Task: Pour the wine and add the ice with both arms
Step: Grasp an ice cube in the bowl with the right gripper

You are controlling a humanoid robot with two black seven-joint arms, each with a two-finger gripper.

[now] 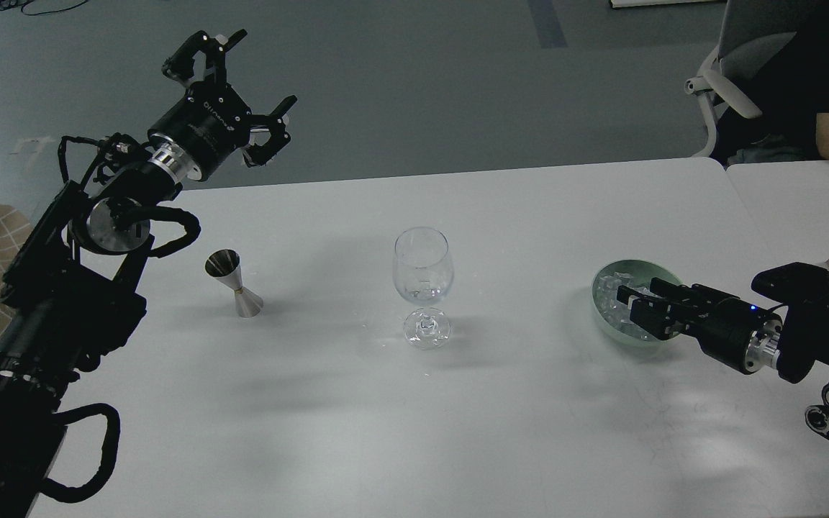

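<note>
Ice step: right fingers [637, 309] in bowl [605, 277] w/ ice [612, 298], grip unclear. Left fingers [245, 93] spread, empty. Next: lift ice to glass [423, 266].

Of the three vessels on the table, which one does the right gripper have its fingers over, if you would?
The pale green bowl of ice: the right gripper reaches over it, while the wine glass and steel jigger stand apart.

We are seeing soft, even, cool light falling on the white table [501, 403], faint shadows spreading at centre left, and the black arms losing detail.
</note>
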